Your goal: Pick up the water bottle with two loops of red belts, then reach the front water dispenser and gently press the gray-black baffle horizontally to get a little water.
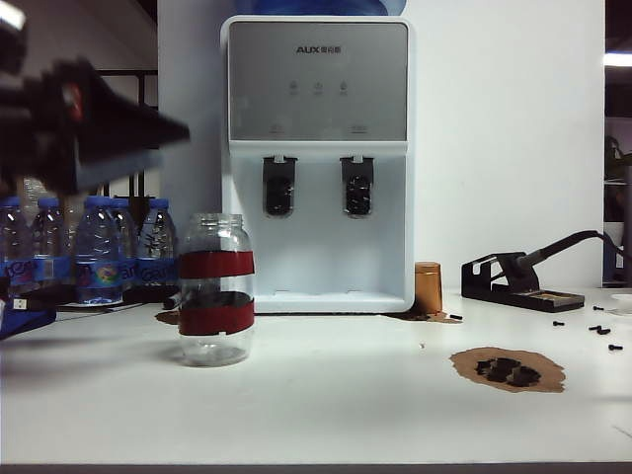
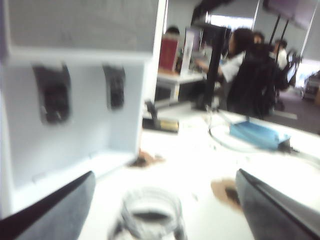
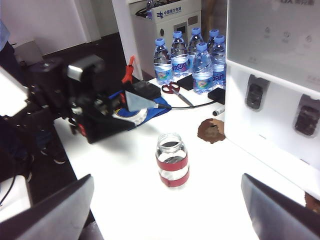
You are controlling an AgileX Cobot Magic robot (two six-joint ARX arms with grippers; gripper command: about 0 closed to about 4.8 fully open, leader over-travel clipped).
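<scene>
On the table (image 1: 326,395), before the water dispenser (image 1: 318,163): water bottle (image 1: 215,289) upright, free. Above it, left gripper (image 2: 162,210) and right gripper (image 3: 167,215), both wide open, empty.

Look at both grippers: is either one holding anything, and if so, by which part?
Nothing is held. The left gripper and right gripper are both open and empty; the water bottle stands alone on the table.
</scene>
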